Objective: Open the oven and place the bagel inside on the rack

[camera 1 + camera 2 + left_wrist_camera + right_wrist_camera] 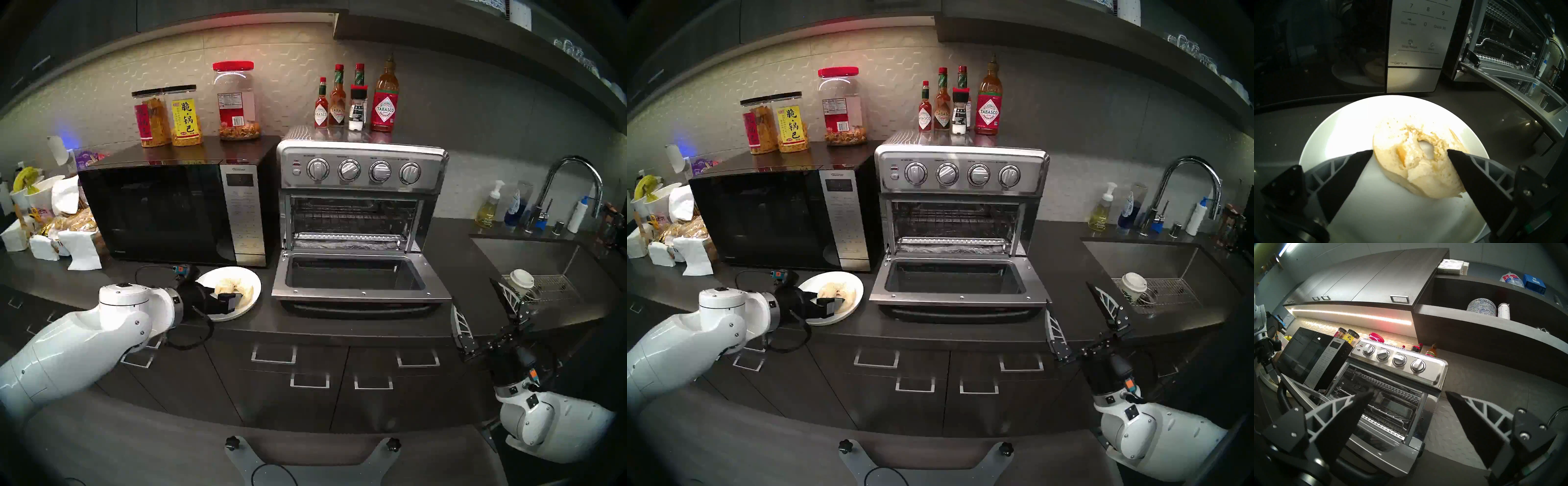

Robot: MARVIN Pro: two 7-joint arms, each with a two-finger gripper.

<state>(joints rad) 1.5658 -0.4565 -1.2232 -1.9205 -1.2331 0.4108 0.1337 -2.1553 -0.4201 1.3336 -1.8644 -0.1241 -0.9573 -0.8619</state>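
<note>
The stainless-steel oven (361, 169) stands on the counter with its glass door (356, 275) dropped flat. The wire rack (353, 217) spans the cavity with nothing on it. The bagel (225, 286) lies on a white plate (244, 275) left of the door. My left gripper (234, 295) is open, low over the plate. In the left wrist view its fingers (1356, 166) straddle the bagel (1432, 178), the left tip at its edge. My right gripper (472, 292) is open and empty, off the door's right front corner.
A black microwave (169, 210) stands close behind the plate, with snack jars on top. Sauce bottles (385, 98) stand on the oven. A sink (529, 258) with a paper cup (522, 280) lies to the right. Paper bags (68, 217) crowd the far left.
</note>
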